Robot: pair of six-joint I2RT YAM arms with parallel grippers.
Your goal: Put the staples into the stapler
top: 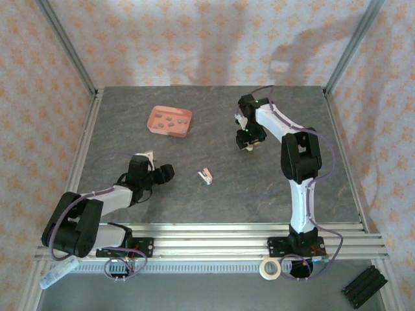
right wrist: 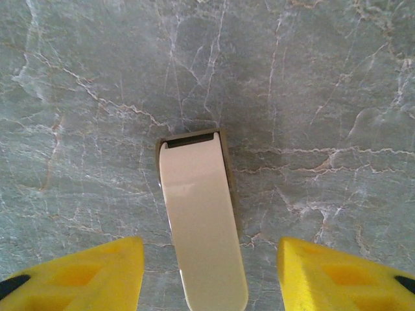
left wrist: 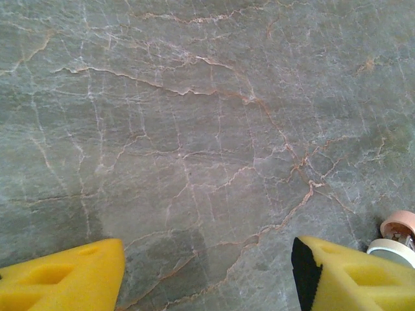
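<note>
A: Left gripper (left wrist: 207, 278) state?
B: Spread wide, nothing held, near left over the table (left wrist: 194, 129).
A: Right gripper (right wrist: 211, 275)?
B: Spread wide too. The stapler (right wrist: 198, 207) is straddled mid-table, no pad contact is seen, and its long axis runs straight away from the wrist.
A: Staples (top: 170, 119)?
B: Loose in the pink tray (top: 167, 132), far left, well apart from the stapler. The tray is judged closer to the left gripper, straight beyond it.
</note>
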